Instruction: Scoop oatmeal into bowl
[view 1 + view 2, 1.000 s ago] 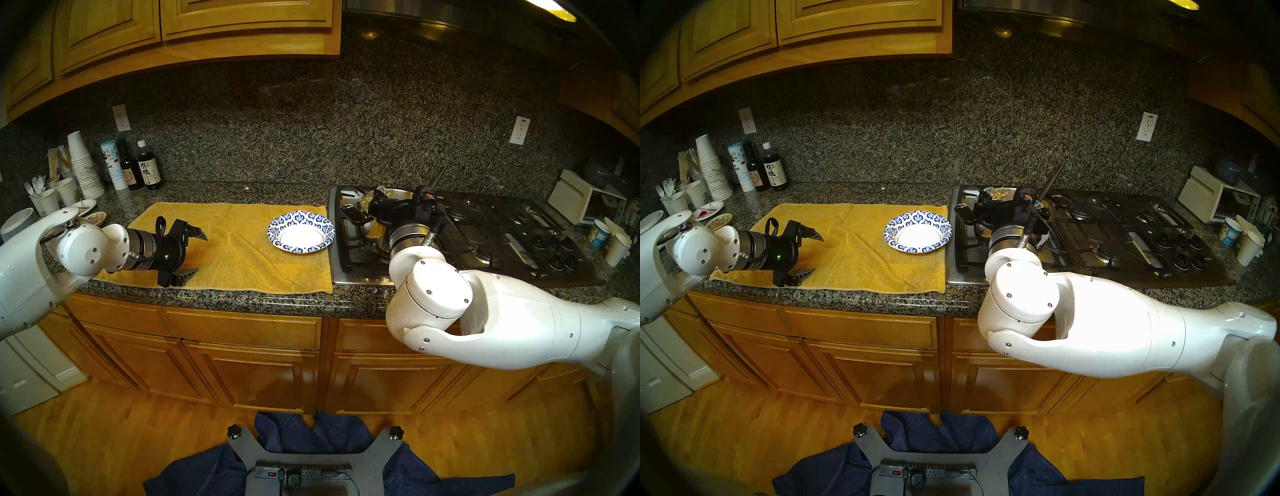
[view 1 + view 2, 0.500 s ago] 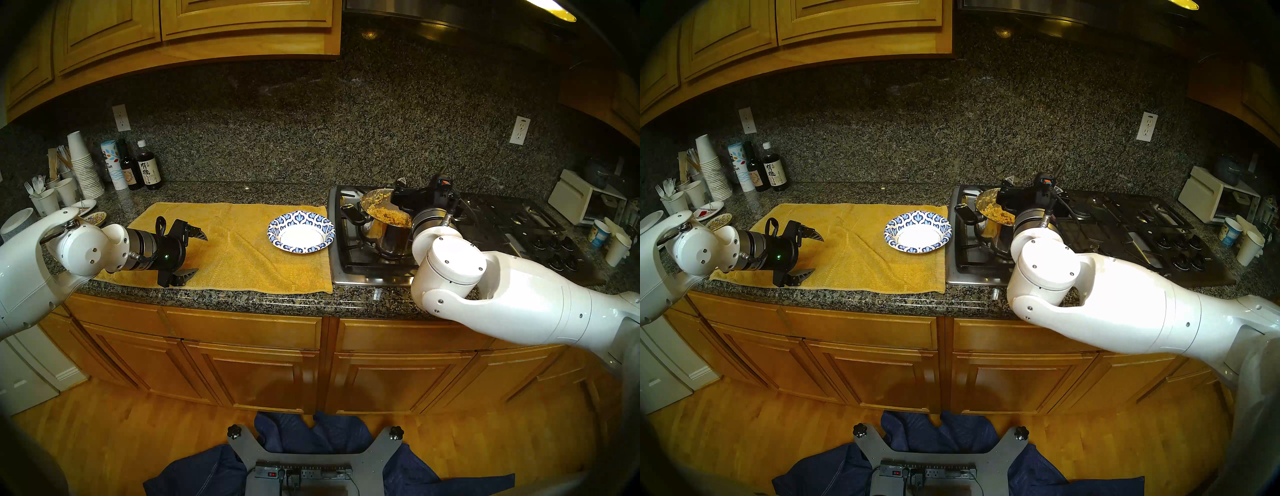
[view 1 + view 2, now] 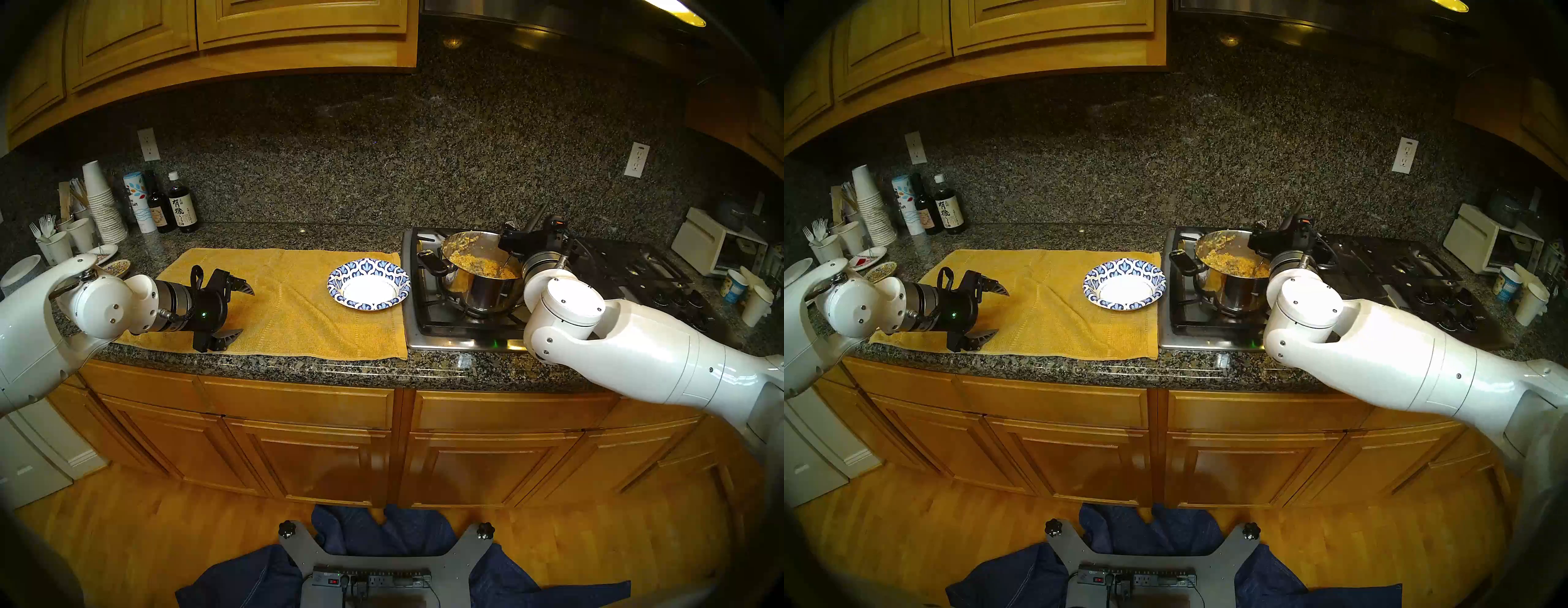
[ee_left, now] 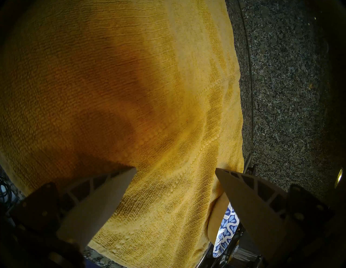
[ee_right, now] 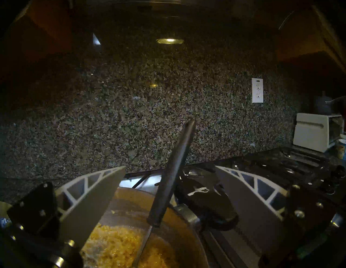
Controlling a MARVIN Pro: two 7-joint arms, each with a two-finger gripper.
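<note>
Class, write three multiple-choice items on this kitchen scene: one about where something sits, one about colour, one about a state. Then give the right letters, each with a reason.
1. Where does the paper bowl sit?
A. on the yellow towel
B. on the stove grate
C. inside the steel pot

2. What colour is the bowl's rim pattern?
A. red and white
B. blue and white
C. green and black

3. How are the right gripper's fingers around the spoon handle?
A. clamped on it
B. apart, one on each side of it
C. shut beside it

Answers:
1 A, the bowl rests at the towel's end beside the stove.
2 B, blue leaves on white.
3 B, the wrist view shows gaps on both sides of the handle, whose lower end stands in the oatmeal in the pot.
</note>
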